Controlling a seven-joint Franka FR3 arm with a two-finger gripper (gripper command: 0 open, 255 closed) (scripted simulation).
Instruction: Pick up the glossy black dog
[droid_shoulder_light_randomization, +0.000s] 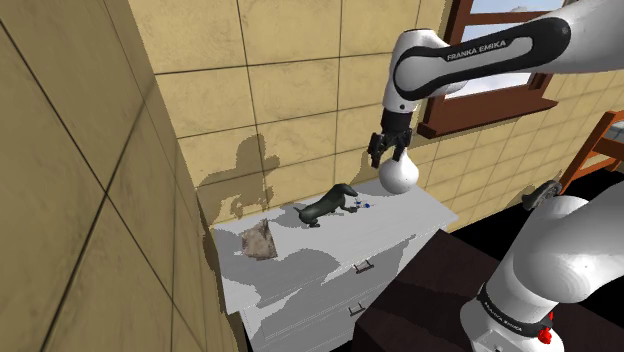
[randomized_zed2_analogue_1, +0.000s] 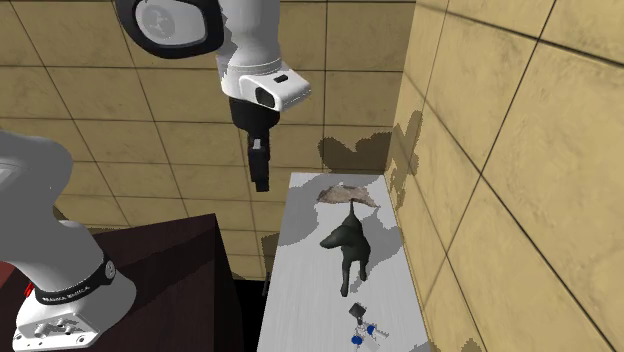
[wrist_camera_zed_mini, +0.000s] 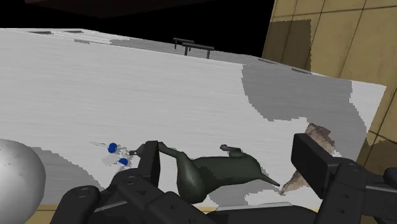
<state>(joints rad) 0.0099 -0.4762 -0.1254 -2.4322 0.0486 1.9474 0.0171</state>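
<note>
Now the gripper (wrist_camera_zed_mini: 229, 153) gapes wide, holding nothing, hovering above the dog (wrist_camera_zed_mini: 222, 173) without touching it.

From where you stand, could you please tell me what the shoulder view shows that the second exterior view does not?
Shoulder view's extras: a brown-framed window, a white rounded object, and grey drawer handles on the white cabinet.
Second exterior view's extra: a lengthwise look along the cabinet top, with the black fingers hanging left of its edge, apart from the glossy dark dog figurine.
Shared: the dog, a crumpled brown-grey lump, a small blue-and-white trinket, the cabinet top and the tiled walls.
</note>
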